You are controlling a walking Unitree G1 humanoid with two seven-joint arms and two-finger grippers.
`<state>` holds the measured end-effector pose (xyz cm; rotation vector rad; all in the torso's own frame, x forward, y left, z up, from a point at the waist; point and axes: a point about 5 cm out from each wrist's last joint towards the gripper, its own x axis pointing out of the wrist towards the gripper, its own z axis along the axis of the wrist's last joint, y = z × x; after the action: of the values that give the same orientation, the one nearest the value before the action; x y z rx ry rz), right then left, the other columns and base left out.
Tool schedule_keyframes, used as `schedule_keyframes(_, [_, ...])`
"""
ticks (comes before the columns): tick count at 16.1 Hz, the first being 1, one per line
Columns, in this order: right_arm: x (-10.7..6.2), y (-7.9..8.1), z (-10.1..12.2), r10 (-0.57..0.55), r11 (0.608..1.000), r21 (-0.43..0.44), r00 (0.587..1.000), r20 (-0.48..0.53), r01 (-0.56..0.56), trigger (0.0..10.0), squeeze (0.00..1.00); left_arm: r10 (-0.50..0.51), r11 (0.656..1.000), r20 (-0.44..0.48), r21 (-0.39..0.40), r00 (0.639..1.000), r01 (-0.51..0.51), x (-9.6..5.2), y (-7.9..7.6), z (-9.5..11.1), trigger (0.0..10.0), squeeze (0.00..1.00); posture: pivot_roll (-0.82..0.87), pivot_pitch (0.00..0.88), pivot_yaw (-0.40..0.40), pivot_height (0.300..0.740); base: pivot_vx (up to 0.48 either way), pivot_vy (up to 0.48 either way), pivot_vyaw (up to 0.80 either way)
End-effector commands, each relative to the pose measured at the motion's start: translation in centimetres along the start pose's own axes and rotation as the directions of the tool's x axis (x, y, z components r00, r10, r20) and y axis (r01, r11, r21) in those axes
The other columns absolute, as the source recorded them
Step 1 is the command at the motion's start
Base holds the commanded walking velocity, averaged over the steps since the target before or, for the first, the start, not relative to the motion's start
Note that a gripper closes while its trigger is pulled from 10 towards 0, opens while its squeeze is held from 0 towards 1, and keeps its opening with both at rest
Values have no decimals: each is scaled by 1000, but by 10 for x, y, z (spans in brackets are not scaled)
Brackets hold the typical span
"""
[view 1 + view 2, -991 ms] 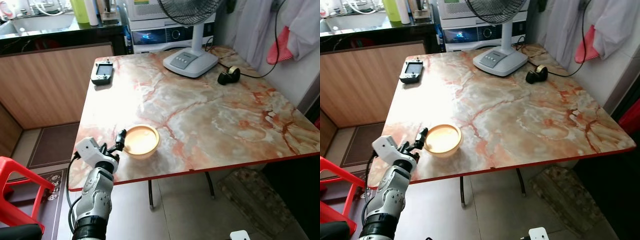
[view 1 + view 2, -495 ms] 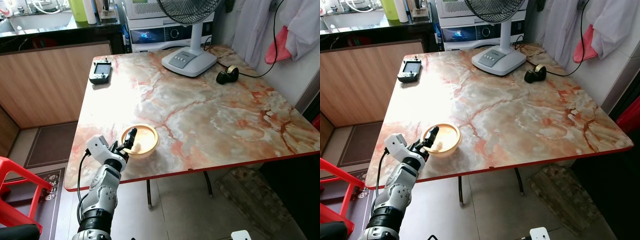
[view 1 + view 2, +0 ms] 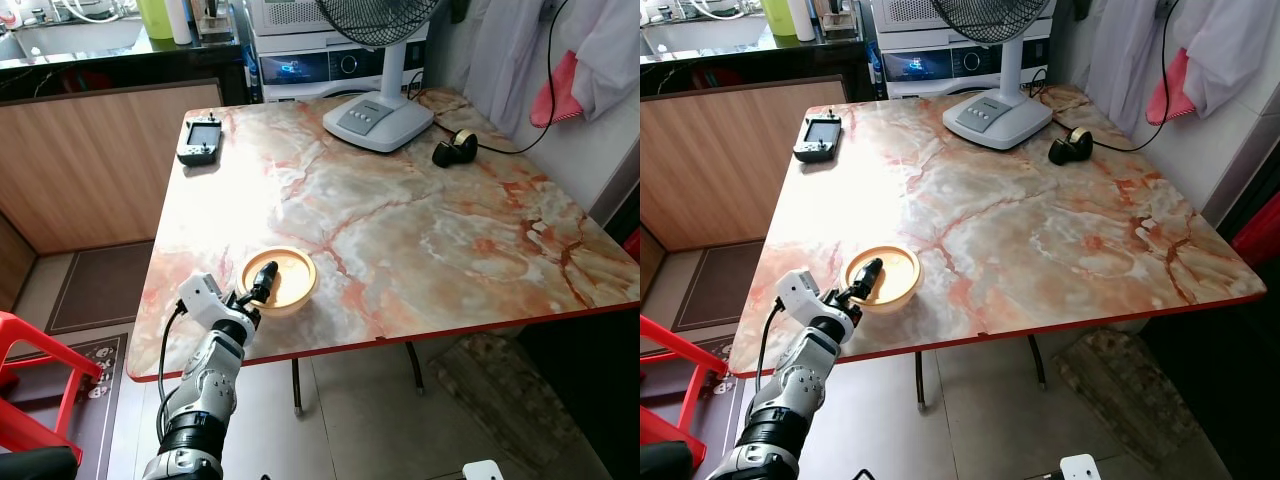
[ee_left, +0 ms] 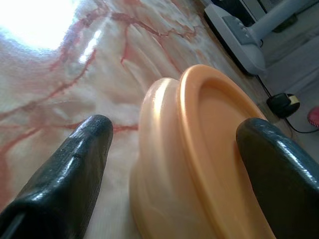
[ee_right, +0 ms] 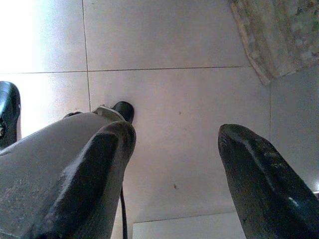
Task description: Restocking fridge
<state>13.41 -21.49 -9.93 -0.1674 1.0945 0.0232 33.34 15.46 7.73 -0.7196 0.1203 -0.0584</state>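
A shallow orange bowl [image 3: 283, 277] rests on the marble-patterned table [image 3: 450, 230] near its front left edge. My left gripper [image 3: 258, 284] is at the bowl's near-left rim, open. In the left wrist view the bowl [image 4: 209, 149] stands between the fingers [image 4: 70, 169]: one is outside the wall, the other over the closed lid, with gaps on both sides. My right gripper [image 5: 177, 130] hangs open over the tiled floor with nothing in it.
A fan base [image 3: 380, 120] and a black tape dispenser [image 3: 456, 148] stand at the table's far side, and a handheld device [image 3: 200, 140] lies at the far left. A red stool [image 3: 40, 370] is left of me. A wooden counter [image 3: 90, 160] runs behind.
My left gripper has moved right from just beside the bowl until its fingers straddle the near rim. The head views have shifted slightly.
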Motion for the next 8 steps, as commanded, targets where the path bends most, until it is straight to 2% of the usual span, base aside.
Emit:
schedule_keyframes(1, [0, 0, 0, 2, 1000, -13, 1000, -3, -2, 10000, 0, -17, 1000, -13, 26, 1000, 17, 3, -4, -1, 1765, 0, 66, 23, -12, 740, 0, 0, 0])
schedule_keyframes(2, [0, 0, 0, 1, 1000, -12, 1000, -3, -1, 10000, 0, -16, 1000, -12, 21, 1000, 17, 4, -4, -1, 0, 0, 66, 23, -12, 740, 0, 0, 0])
schedule_keyframes(8, [0, 1, 0, 4, 1000, -15, 1000, -3, -4, 10000, 0, -32, 999, -10, 39, 999, 32, 5, -5, -1, 0, 0, 68, 24, -13, 740, 0, 0, 0])
